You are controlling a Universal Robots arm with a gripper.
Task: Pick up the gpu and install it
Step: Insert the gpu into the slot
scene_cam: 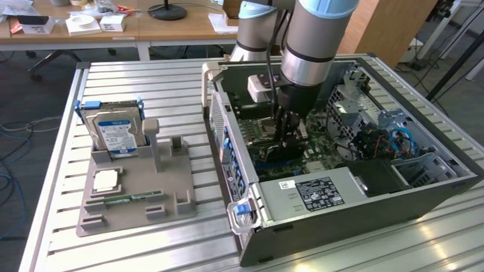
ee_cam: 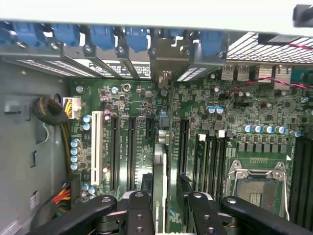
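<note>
While the fingers (ee_cam: 164,205) grip the edge-on gpu (ee_cam: 159,166), its lower edge is hidden over the motherboard (ee_cam: 132,98).

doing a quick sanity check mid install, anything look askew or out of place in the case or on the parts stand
Nothing stands out. The gpu stands edge-on between the fingers of the gripper, lined up with the motherboard slots. On the parts stand, the hard drive stands upright in its holder.
</note>
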